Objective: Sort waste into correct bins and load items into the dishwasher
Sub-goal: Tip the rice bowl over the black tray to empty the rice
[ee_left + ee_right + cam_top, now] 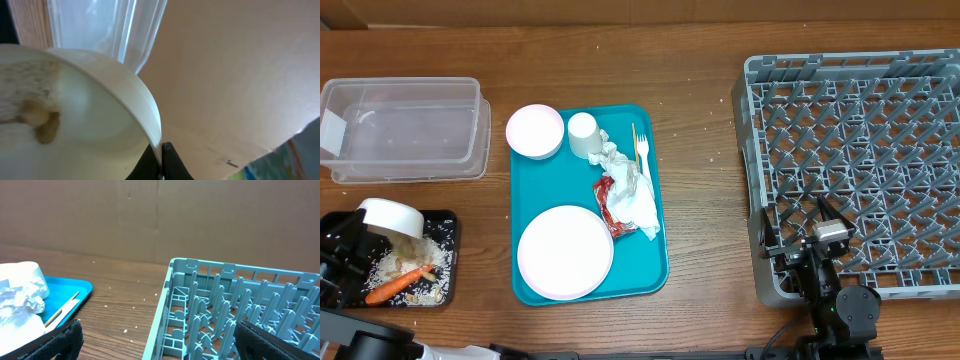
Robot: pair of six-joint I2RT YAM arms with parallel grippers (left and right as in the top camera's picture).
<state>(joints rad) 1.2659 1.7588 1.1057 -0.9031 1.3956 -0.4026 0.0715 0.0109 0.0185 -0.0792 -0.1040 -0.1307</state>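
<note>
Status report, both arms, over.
Left gripper shut on bowl rim, tipped over black tray. Right gripper open, empty, at dish rack corner. Nothing blocking.

the bowl [75, 115] runs off the left wrist view's left and bottom edges.

No writing is legible from here; the white sticker [332, 130] on the clear tub [410, 135] looks blank.

White bowl [392, 218] tilted over black tray [449, 226] of rice scraps [430, 256] and carrot [395, 288], clear tub [405, 130] beside
</note>
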